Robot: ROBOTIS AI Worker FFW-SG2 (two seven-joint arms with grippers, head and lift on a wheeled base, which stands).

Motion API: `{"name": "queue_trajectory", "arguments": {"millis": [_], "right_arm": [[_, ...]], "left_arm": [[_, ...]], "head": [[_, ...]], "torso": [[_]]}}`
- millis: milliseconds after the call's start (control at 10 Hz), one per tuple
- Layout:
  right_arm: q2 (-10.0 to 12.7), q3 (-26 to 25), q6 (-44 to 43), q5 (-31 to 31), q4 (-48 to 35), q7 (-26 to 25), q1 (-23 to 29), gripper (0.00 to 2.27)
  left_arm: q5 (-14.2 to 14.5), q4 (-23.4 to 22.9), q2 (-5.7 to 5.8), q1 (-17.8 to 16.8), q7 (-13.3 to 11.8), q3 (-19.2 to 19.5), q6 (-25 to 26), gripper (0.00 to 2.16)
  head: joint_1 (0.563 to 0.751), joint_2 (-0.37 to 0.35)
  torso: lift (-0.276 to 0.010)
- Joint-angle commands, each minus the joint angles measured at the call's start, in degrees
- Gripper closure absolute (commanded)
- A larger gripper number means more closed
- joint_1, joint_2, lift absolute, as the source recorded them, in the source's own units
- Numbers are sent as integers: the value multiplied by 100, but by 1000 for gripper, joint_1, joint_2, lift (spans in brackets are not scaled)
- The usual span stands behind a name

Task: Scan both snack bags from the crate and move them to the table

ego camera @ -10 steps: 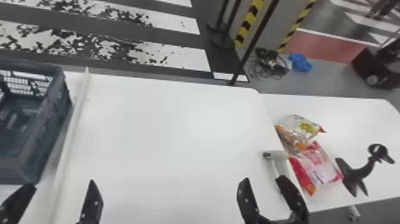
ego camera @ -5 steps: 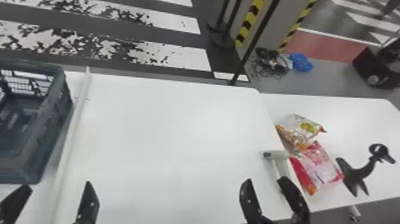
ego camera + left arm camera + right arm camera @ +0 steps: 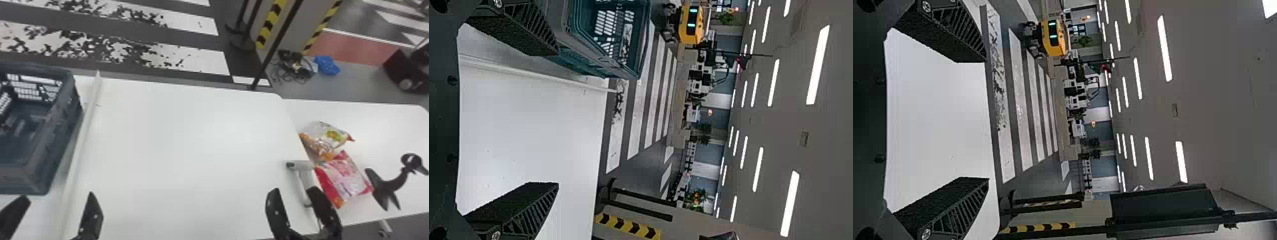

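Your right gripper (image 3: pixel 293 189) has fingers wide apart, holding nothing; your left gripper (image 3: pixel 58 196) same, near stiff plastic crate (image 3: pixel 63 134) with grid-like walls. Beyond right one, smooth grey scanner (image 3: pixel 301 165). Next, on flat white side table (image 3: pixel 389 127), crinkly orange-white bag (image 3: pixel 328 137) and shiny pink-red bag (image 3: pixel 344 178). Moving looks finished; scans you cannot confirm. Perhaps nothing is left.
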Motion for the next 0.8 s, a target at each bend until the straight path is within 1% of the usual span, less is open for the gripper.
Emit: {"name": "queue_trajectory", "arguments": {"millis": [0,700], "right_arm": [[-6,-30,-58,-44,1,3,7,80],[-15,-12,-199,-62,142,65,7,80]], "left_arm": [[0,-4,0,2,0,0,-1,56],[0,75,-44,2,0,-9,-71,56]], "head": [[695,-310],[695,-322]], "torso": [[-87],[-87]]}}
